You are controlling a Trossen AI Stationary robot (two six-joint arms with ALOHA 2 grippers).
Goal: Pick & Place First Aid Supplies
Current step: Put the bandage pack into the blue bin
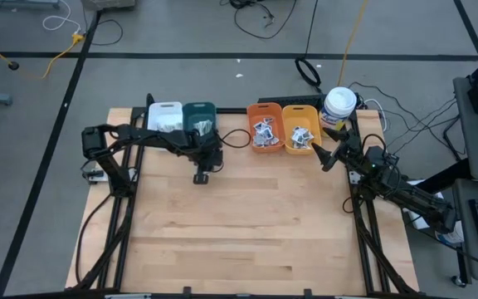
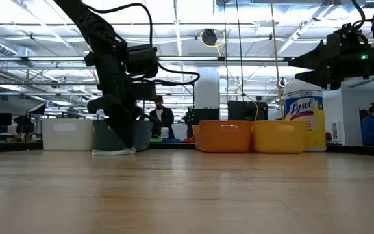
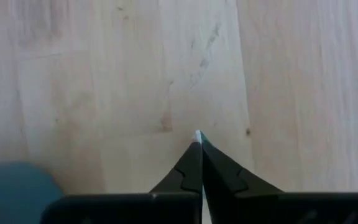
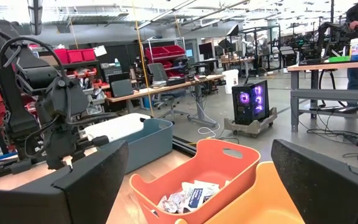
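Left gripper (image 3: 199,140) pinched shut on thin pale-green packet (image 3: 199,135) at tabletop (image 3: 129,74).

The table (image 1: 247,216) is showing pale wood with visible grain and a smooth, faintly shiny finish. The orange bin (image 4: 219,163), the yellow bin (image 2: 279,136), the teal bin (image 1: 198,110) and the white bin (image 1: 165,115) are all looking like smooth moulded plastic with a soft sheen. The packets (image 4: 188,196) in the orange bin are appearing as glossy, crinkled paper or foil. The left gripper (image 3: 199,146) is showing matt black plastic fingers, as is the right gripper (image 4: 191,186). The canister (image 2: 304,114) is wearing a glossy printed label.
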